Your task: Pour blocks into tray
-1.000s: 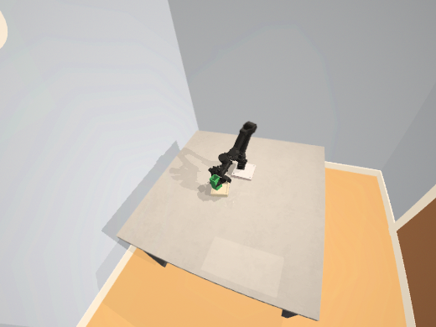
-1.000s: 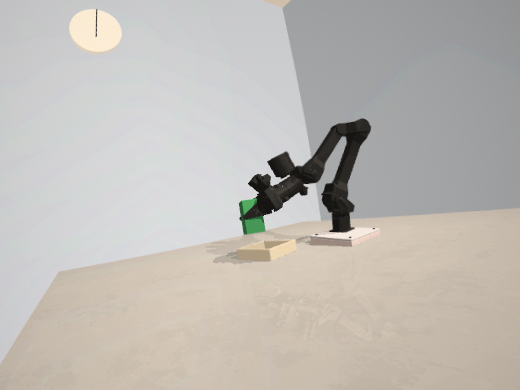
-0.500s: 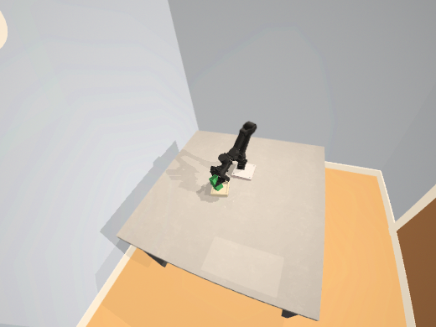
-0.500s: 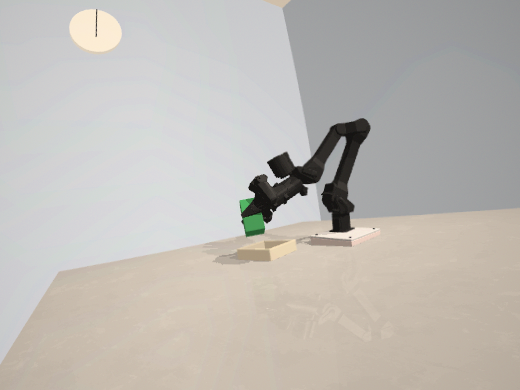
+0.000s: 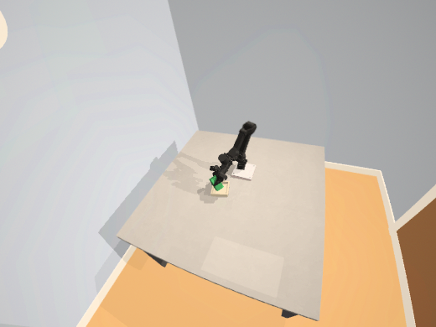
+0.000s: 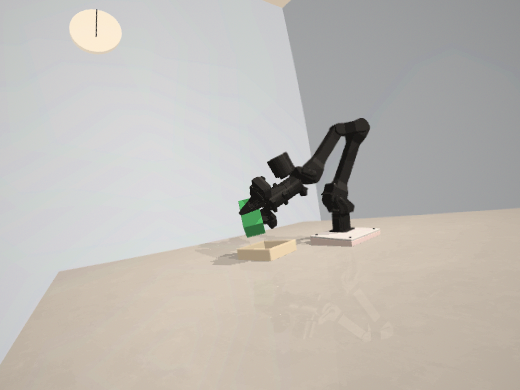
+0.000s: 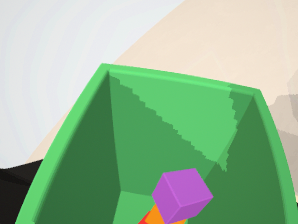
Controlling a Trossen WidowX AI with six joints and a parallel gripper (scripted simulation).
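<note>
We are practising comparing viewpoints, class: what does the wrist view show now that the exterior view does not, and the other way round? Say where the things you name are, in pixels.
Only the wrist view: the inside of the cup, with a purple block [image 7: 182, 195] at the front and parts of an orange block [image 7: 159, 215] and something red beside it.

Only the exterior view: the tray [image 6: 254, 254] below the cup, the arm's base [image 6: 365, 234] and the round lamp [image 6: 95, 30].

Both: the green cup [image 6: 251, 219] [image 7: 165, 165], the table [image 6: 200, 320] [image 7: 220, 55] and a pale wall [image 6: 150, 125] [image 7: 60, 50].

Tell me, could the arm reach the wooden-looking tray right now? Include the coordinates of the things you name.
Probably yes: the end effector [image 5: 216, 179] [image 6: 256, 212] hangs just above the tray [image 5: 225, 192] [image 6: 255, 254], but the green cup [image 5: 218, 185] [image 6: 253, 220] it grips would likely touch first.
</note>
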